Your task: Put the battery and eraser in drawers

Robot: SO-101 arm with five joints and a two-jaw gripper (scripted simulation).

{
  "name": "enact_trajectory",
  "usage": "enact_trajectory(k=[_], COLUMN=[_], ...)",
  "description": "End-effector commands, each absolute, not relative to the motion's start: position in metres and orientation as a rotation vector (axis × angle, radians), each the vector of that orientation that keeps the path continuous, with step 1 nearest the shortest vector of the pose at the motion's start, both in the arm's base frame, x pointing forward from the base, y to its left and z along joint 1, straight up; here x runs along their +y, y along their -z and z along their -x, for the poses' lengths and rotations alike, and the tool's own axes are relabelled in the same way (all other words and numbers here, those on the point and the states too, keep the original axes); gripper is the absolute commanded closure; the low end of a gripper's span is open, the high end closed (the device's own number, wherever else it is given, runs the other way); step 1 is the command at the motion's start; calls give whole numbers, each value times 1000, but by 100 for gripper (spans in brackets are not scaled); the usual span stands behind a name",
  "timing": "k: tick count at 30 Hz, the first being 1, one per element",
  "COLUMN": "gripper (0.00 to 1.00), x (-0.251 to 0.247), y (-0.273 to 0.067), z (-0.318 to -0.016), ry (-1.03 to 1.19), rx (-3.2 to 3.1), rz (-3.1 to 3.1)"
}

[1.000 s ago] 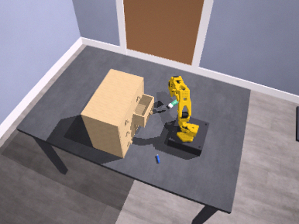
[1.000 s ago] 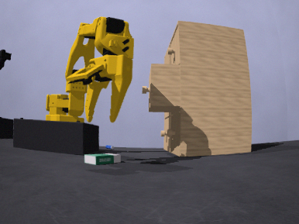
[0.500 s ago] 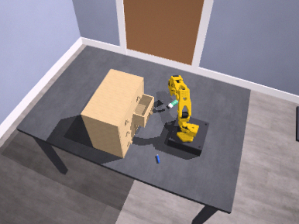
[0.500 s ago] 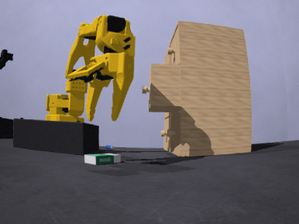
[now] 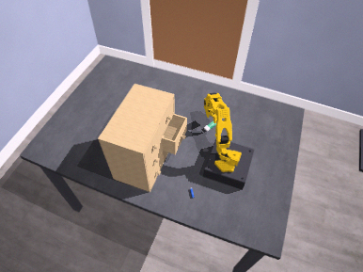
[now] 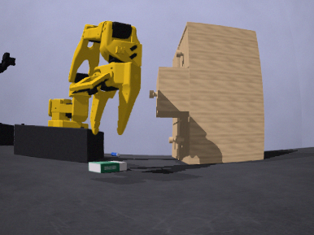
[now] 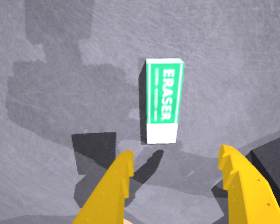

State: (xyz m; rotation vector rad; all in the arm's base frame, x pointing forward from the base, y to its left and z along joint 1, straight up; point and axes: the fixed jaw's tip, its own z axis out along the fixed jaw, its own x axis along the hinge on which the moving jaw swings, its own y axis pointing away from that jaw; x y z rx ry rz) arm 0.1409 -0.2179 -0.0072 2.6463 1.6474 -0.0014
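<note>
Yellow arm (image 6: 87, 60) folded forward, gripper (image 6: 109, 132) pointing down, jaws parted, nothing held

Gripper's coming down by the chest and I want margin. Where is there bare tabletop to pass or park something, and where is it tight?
Bare tabletop runs from the blue item to the table's near edge, and behind the chest toward the door. It is tight between the pulled-out drawer, the eraser and the arm's base, where the open gripper hangs.
</note>
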Motion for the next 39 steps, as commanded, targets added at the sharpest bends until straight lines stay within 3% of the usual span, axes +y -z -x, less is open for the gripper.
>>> enact_trajectory(k=[1,35,39], gripper=[73,73,73], x=[-216,-214,-215], y=[14,20,33], z=[-137,-133,-135], ry=[0,0,0], rx=[1638,1638,1638], rz=[-2678,-2678,-2678])
